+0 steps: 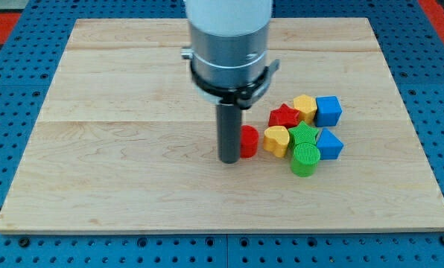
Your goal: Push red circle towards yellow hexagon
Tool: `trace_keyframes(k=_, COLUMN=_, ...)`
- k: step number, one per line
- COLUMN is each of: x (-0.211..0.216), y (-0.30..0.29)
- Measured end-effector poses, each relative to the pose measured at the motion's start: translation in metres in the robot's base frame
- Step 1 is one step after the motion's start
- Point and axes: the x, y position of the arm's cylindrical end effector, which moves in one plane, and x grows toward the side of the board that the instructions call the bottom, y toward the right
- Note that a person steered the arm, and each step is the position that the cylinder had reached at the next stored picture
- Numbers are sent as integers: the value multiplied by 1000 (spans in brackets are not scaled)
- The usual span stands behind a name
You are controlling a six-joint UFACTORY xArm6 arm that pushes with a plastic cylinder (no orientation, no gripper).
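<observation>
The red circle point(249, 141) stands on the wooden board, touching or nearly touching my tip point(229, 159), which is on its left side. The rod partly hides the circle's left edge. The yellow hexagon point(305, 107) sits up and to the right of the circle, at the top of a cluster of blocks, between a red star point(284, 117) and a blue cube point(328, 111). A yellow heart point(276, 140) lies just right of the red circle, between it and the rest of the cluster.
The cluster also holds a green star-like block point(305, 135), a green cylinder point(304, 159) below it and a blue triangular block point(330, 144) at the right. The wooden board point(118, 149) lies on a blue perforated table. The arm's grey body point(229, 45) hangs over the board's top middle.
</observation>
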Motion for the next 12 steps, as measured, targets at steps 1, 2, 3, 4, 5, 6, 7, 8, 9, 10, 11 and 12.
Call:
trace_keyframes(k=1, x=-2, y=17)
trace_keyframes(k=2, x=6, y=39)
trace_keyframes(k=3, x=6, y=39)
trace_keyframes(k=4, x=10, y=23)
trace_keyframes(k=5, x=-3, y=3)
trace_keyframes(k=6, x=-17, y=-1)
trace_keyframes(k=7, x=-33, y=16)
trace_keyframes(k=8, x=-39, y=20)
trace_keyframes(k=9, x=-49, y=38)
trace_keyframes(k=10, x=-77, y=37)
trace_keyframes(k=11, x=-81, y=36)
trace_keyframes(k=12, x=-91, y=36)
